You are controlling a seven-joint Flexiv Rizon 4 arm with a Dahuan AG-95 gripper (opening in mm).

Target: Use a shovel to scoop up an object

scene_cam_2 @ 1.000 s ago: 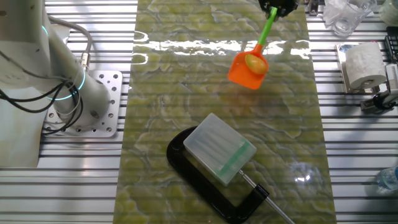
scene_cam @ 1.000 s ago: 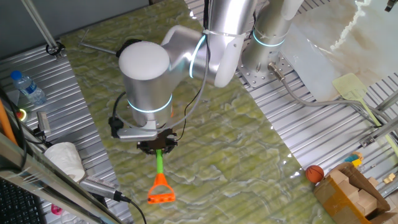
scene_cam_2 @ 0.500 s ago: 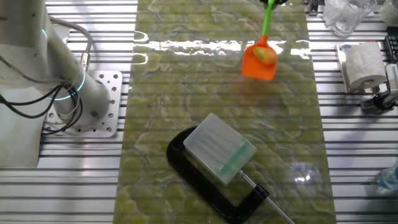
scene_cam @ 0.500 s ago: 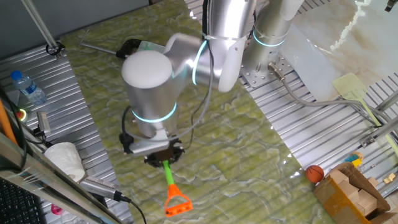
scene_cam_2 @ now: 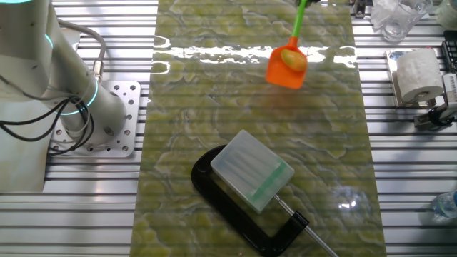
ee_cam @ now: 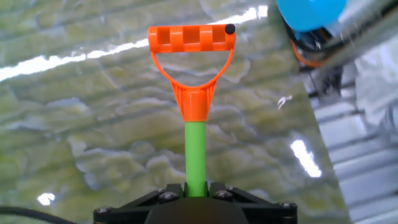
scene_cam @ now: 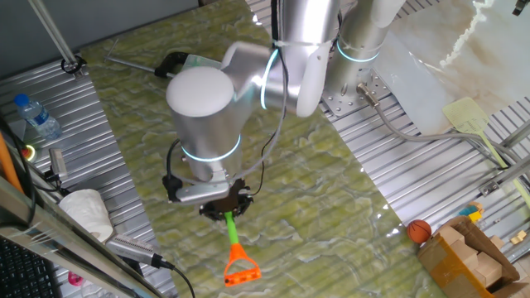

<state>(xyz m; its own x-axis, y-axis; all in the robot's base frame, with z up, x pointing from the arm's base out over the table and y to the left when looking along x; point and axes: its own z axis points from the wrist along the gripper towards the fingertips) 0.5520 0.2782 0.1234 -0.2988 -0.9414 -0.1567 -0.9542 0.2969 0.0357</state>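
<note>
My gripper [scene_cam: 225,209] is shut on the green shaft of the shovel [scene_cam: 233,234], whose orange D-shaped end [scene_cam: 241,271] points toward the table's near edge. In the hand view the gripper [ee_cam: 196,190] clamps the shaft [ee_cam: 196,152] with the D-shaped end [ee_cam: 191,38] ahead. In the other fixed view the orange blade [scene_cam_2: 286,68] is held over the green marbled table and the yellow-orange oval object [scene_cam_2: 290,57] lies on it. The gripper is cut off at the top edge of that view.
A black C-clamp with a clear plastic box [scene_cam_2: 252,170] lies on the table. A tissue roll [scene_cam_2: 417,74] and a water bottle [scene_cam: 36,114] stand at the side. A pale spatula [scene_cam: 473,118], an orange-brown ball [scene_cam: 419,229] and a cardboard box [scene_cam: 468,257] are beside the arm's base.
The gripper has moved across the table with the shovel. The blade with the object on it has shifted and swung a little. The object stays on the blade.
</note>
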